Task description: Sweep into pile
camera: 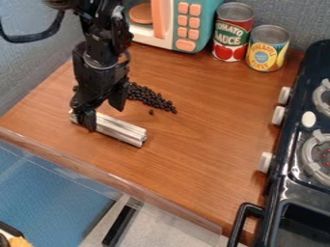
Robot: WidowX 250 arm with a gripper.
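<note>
The black gripper [103,116] hangs over the left part of the wooden table, open, its two fingers apart. One finger overlaps the left part of a silver grooved metal bar [122,130]; the other stands behind the bar, near the dark pieces. The bar lies at a slant, its right end toward the table's front. Behind it, a heap of small dark round pieces [152,98] stretches from beside the gripper down to the right. One loose piece [151,112] lies just in front of the heap. The arm hides part of the heap's left side.
A teal and white toy microwave [178,24] stands at the back. Two cans, a red one [232,31] and a yellow and blue one [267,48], stand right of it. A black toy stove [296,159] lines the right side. The table's front edge [116,181] runs diagonally.
</note>
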